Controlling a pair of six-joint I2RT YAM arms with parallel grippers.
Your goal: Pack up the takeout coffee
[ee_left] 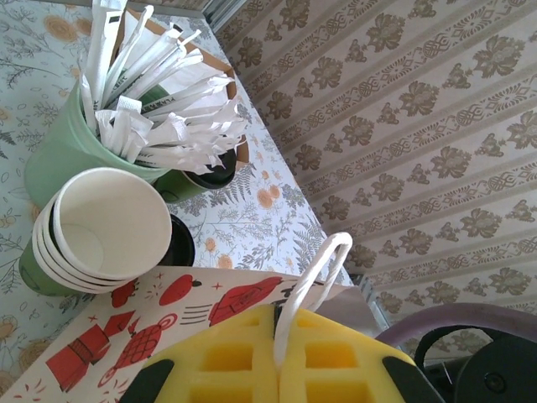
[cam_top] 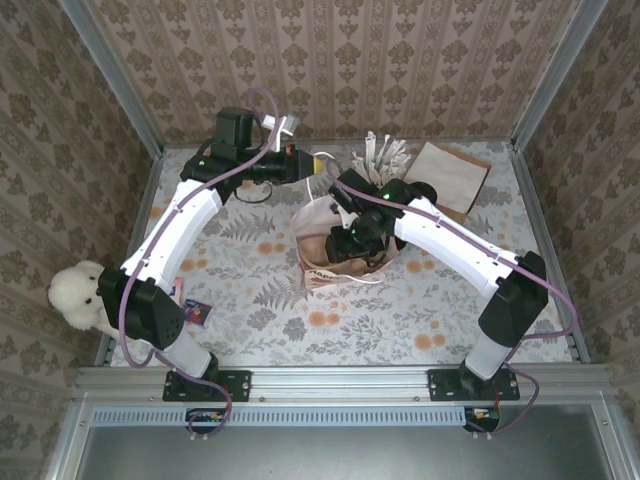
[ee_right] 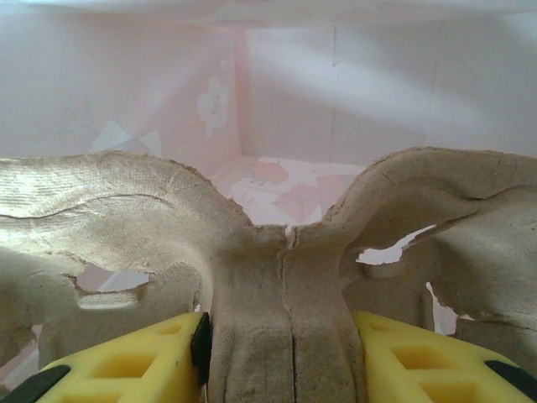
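Note:
The takeout coffee cup (ee_left: pixel 105 222), green outside and cream inside, tops a nested stack standing upright just beyond the gift bag's (ee_left: pixel 159 311) red-printed wall. My left gripper (ee_left: pixel 285 340) is shut on the bag's white rope handle (ee_left: pixel 317 273), holding it up at the bag's far edge (cam_top: pixel 318 168). My right gripper (ee_right: pixel 281 336) reaches down inside the bag (cam_top: pixel 340 262) and is partly open around the middle ridge of a brown pulp cup carrier (ee_right: pixel 126 222). The bag's pale inner walls (ee_right: pixel 168 84) surround the carrier.
A green cup full of white paper-wrapped sticks (ee_left: pixel 151 92) stands behind the stack, with a flat black disc (ee_left: pixel 181 243) beside it. A brown paper bag (cam_top: pixel 452 175) lies at the back right. A white plush toy (cam_top: pixel 75 295) sits at the left edge, near a small card (cam_top: pixel 196 312).

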